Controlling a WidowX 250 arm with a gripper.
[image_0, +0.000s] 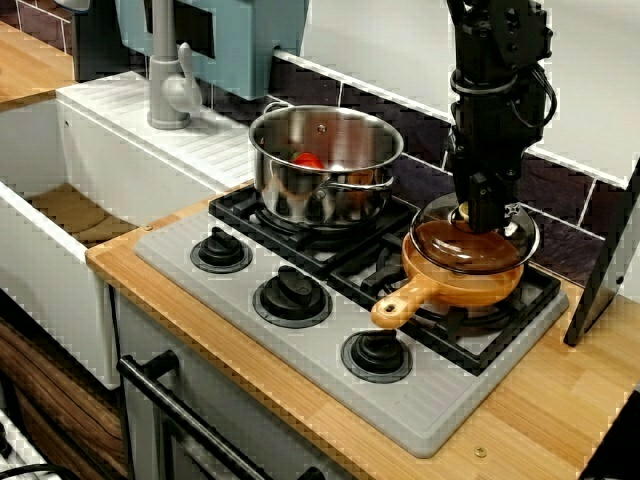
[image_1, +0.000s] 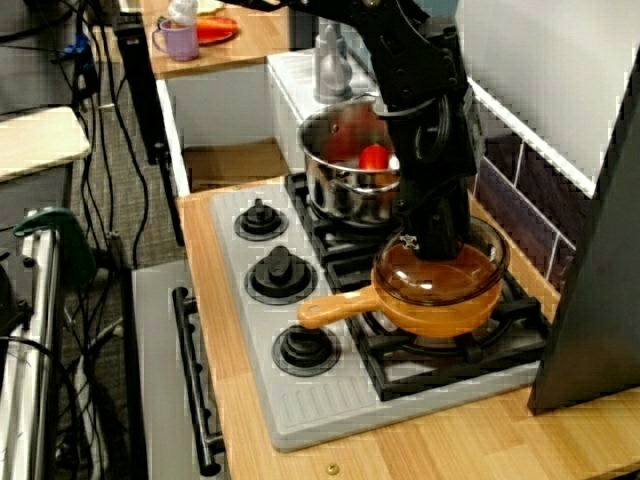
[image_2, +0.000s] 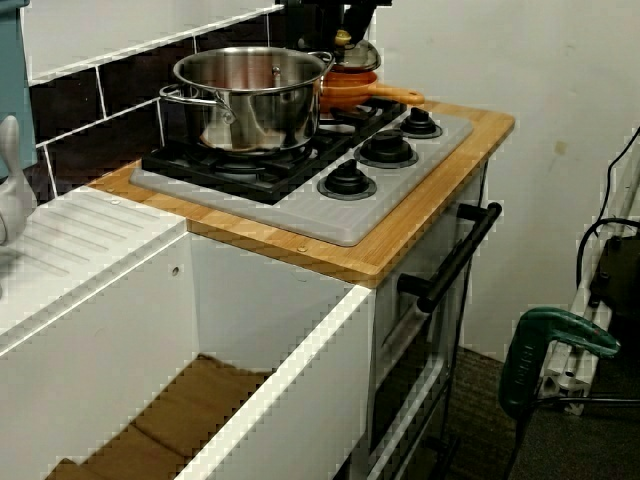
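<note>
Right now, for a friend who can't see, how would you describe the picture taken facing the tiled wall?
A black robot arm's gripper sits at the middle of a glass lid on an orange pan on a grey stove. Left of it in the picture, a steel pot holds something red.

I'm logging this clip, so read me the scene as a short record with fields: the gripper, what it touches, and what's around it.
gripper: gripper is down on the glass lid, at its knob; whether it is open or shut is unclear
lid: sits on the orange pan, handle pointing toward the knobs
pot: steel pot on the neighbouring burner, uncovered, red item inside
hob: grey hob, three black knobs along the front
beyond: tap and white sink past the pot
</note>
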